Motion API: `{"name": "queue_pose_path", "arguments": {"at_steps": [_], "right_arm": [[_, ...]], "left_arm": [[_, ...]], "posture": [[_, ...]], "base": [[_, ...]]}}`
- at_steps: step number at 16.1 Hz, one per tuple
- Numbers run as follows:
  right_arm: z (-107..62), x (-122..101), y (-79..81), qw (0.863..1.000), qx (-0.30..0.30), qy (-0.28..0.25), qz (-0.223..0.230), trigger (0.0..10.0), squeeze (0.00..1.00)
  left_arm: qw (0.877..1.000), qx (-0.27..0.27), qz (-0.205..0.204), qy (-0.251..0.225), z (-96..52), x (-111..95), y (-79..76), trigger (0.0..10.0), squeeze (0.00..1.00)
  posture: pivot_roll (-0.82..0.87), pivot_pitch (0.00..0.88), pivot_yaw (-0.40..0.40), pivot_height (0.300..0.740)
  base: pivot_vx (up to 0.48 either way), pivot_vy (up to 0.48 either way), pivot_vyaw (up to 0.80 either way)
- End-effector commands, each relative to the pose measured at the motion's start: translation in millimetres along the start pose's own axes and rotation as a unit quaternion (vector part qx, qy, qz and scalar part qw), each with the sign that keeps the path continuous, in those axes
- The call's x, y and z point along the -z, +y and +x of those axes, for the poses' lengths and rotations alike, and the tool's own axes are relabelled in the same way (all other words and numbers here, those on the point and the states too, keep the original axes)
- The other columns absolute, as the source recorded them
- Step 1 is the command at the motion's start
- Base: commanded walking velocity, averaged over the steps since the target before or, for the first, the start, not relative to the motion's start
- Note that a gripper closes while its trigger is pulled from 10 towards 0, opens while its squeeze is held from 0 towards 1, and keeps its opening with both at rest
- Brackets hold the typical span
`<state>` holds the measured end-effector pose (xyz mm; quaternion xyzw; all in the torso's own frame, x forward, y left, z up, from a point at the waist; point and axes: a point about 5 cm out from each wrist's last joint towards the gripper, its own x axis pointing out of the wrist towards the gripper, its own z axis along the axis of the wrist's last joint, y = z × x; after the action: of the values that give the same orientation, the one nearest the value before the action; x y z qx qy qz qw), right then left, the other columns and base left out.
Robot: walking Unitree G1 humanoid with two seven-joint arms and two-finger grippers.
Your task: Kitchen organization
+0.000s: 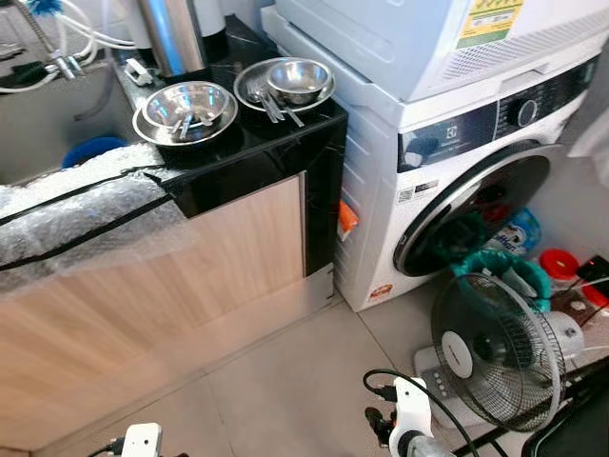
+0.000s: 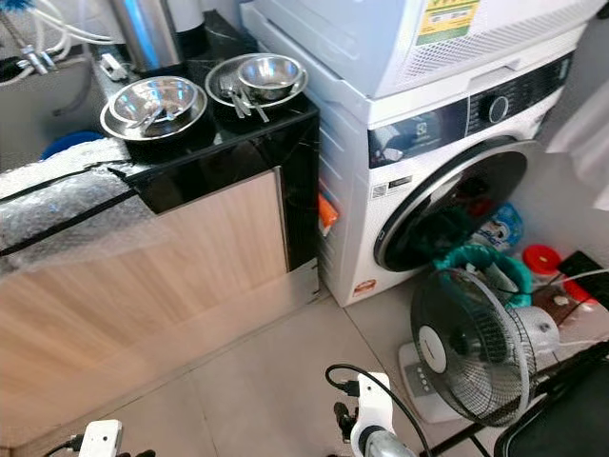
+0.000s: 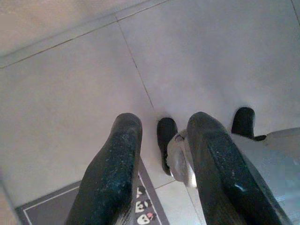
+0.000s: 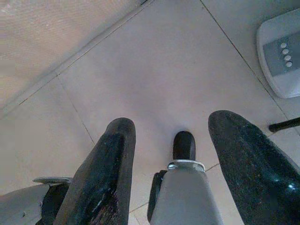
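A front-loading washing machine [image 1: 457,181] stands beside the kitchen cabinet, with a standing fan [image 1: 495,352], a teal bag [image 1: 500,271] and red lids [image 1: 557,262] on the tiled floor [image 1: 285,381].

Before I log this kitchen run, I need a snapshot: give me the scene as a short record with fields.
counter: black top beside the washing machine
dishes: two steel bowl stacks, left stack, right stack, utensils in both
sink: left of counter, blue item inside
floor: standing fan before the washer
left hand: open, over floor tiles
right hand: open, over floor tiles
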<state>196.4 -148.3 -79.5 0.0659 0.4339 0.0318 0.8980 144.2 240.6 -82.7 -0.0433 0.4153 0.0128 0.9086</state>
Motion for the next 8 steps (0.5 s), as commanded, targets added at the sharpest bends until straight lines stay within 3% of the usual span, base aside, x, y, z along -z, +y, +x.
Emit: {"name": "queue_pose_path", "arguments": {"at_steps": [1, 8], "right_arm": [[-1.3, 7.5, 0.6, 1.000, -0.001, 0.011, 0.004, 10.0, 0.00], [-1.2, 7.8, 1.2, 1.000, -0.003, 0.013, 0.000, 10.0, 0.00]], "left_arm": [[1.000, 0.000, 0.001, 0.013, -2.4, 5.7, 2.3, 10.0, 0.00], [1.000, 0.001, 0.004, 0.014, -2.5, 5.8, 2.6, 10.0, 0.00]], "posture": [[-0.01, 0.114, 0.060, 0.740], [-0.01, 0.104, 0.061, 0.740]], "base": [[0.000, 0.000, -0.77], [0.000, 0.000, -0.75]]}}
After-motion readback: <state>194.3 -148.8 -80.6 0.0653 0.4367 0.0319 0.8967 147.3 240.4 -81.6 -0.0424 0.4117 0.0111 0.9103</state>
